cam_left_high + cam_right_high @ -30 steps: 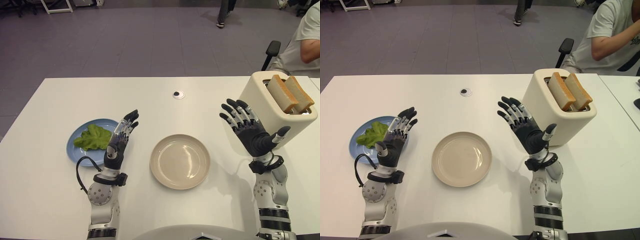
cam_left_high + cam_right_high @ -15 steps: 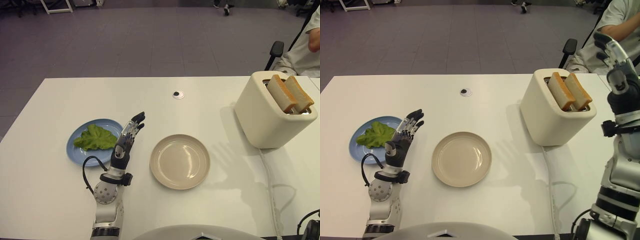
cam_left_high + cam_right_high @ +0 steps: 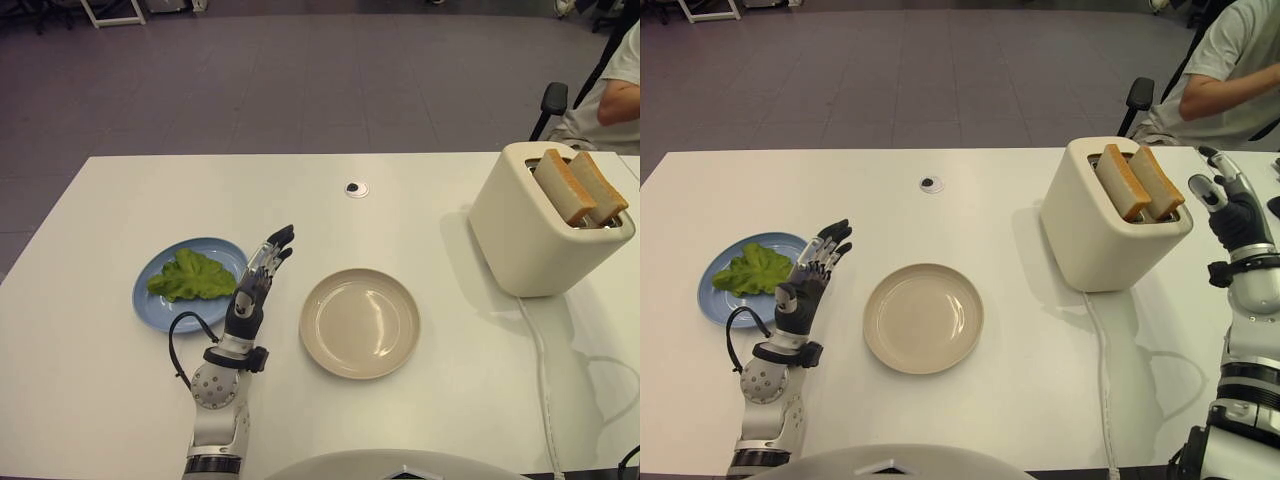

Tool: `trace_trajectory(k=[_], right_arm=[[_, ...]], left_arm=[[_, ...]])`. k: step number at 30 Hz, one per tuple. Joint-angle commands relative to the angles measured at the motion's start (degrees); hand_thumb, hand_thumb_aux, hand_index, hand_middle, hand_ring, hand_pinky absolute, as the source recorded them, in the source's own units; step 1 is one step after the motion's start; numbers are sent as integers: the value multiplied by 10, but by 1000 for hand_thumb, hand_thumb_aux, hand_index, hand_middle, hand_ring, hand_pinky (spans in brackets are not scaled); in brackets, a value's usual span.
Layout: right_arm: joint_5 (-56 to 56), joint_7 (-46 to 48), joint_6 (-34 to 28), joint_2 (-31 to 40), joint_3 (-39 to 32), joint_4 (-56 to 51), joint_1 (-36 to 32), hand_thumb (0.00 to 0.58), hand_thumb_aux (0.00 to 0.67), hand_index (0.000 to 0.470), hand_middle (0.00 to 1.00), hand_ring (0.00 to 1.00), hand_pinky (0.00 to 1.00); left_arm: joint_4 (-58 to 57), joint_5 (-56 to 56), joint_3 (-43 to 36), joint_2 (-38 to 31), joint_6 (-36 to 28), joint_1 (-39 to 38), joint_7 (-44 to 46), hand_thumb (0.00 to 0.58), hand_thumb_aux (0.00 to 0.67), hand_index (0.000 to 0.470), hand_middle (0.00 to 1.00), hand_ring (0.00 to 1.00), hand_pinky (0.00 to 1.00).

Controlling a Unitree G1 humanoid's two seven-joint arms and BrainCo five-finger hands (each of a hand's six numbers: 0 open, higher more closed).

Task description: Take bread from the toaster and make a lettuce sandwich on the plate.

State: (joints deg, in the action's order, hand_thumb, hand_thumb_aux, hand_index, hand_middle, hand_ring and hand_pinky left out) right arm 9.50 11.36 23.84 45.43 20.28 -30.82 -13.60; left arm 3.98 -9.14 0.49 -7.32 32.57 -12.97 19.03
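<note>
Right hand (image 3: 1233, 212) lower, beside toaster (image 3: 1090, 235)

Wide white table (image 3: 100, 400) across the foreground, matte and evenly lit, with soft shadows lying on it. Small round black-and-white cap (image 3: 357, 188) set into the top near the far edge. Beyond, grey-purple floor (image 3: 300, 80) in large square tiles — thin joints, faint sheen. Far left, white legs of some frame (image 3: 110, 12) standing on the tiles. Far right, black chair armrest (image 3: 546, 98) just past the table's corner.
</note>
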Motion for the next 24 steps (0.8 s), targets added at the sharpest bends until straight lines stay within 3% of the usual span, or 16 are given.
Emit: trace_trajectory(k=[1, 6, 7, 8, 10, 11, 24], right_arm=[[11, -8, 11, 12, -23, -36, -17, 0, 0, 0, 0, 0, 0], [13, -18, 23, 13, -43, -66, -24, 0, 0, 0, 0, 0, 0], [12, -19, 24, 14, -46, -70, -24, 27, 16, 11, 0, 0, 0], [11, -20, 25, 14, -49, -73, -24, 112, 68, 48, 0, 0, 0], [9, -22, 27, 16, -53, -79, -26, 413, 310, 217, 0, 0, 0], [9, -23, 28, 16, -54, -81, -27, 452, 355, 249, 0, 0, 0], [6, -37, 35, 21, -65, -80, -32, 484, 397, 278, 0, 0, 0]], left_arm=[[7, 5, -1, -1, -1, -10, -4, 0, 0, 0, 0, 0, 0], [7, 4, -1, -2, -1, -11, -5, 0, 0, 0, 0, 0, 0], [7, 4, -2, -3, -1, -10, -5, 0, 0, 0, 0, 0, 0], [6, 4, -2, -3, -1, -9, -4, 0, 0, 0, 0, 0, 0], [6, 4, -2, -3, -1, -9, -4, 0, 0, 0, 0, 0, 0], [5, 4, -2, -3, -1, -9, -5, 0, 0, 0, 0, 0, 0], [5, 3, -3, -3, -1, -9, -4, 0, 0, 0, 0, 0, 0]])
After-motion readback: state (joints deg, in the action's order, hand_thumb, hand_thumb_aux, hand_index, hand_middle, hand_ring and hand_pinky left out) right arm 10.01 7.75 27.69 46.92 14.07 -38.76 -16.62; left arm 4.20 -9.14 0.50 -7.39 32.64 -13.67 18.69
